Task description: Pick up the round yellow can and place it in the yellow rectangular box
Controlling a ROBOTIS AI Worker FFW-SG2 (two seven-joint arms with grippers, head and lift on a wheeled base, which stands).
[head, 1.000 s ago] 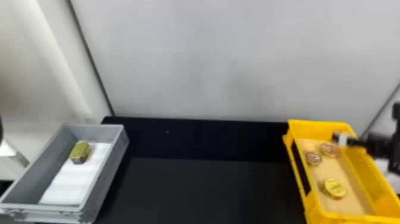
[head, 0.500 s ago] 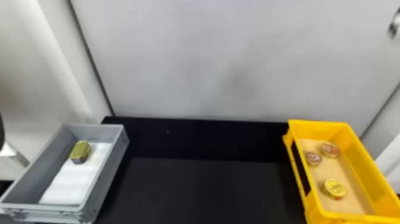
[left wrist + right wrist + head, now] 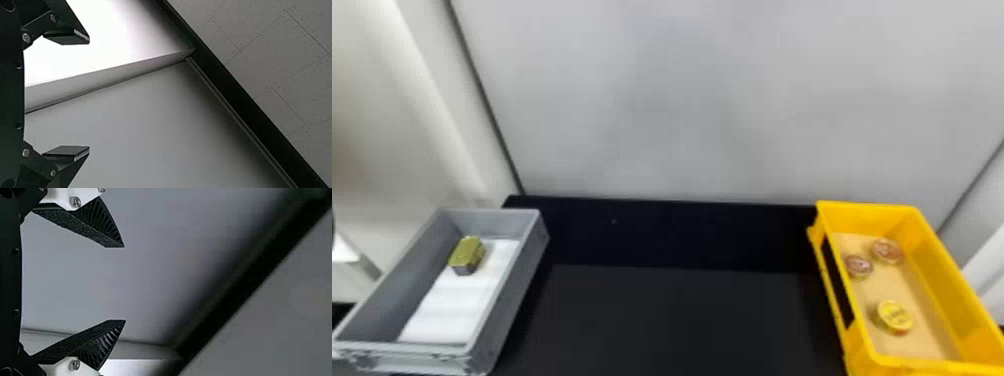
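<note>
In the head view, the round yellow can [image 3: 895,317] lies inside the yellow rectangular box [image 3: 948,260], on its tan bottom toward the near end. My right gripper [image 3: 124,284] is open in the right wrist view, with nothing between its fingers and the pale wall beyond. In the left wrist view my left gripper [image 3: 89,94] stands open and holds nothing, facing pale panels away from the boxes.
Two round reddish cans [image 3: 858,266] share the yellow box, farther back. A grey box [image 3: 512,280] at the left holds a gold-topped block [image 3: 467,255] on a white sheet [image 3: 449,305]. The black table [image 3: 677,320] spans between the boxes.
The right gripper was over the far right side of the yellow box, rose to the head view's upper right edge, and then left that view. The cans stayed where they were.
</note>
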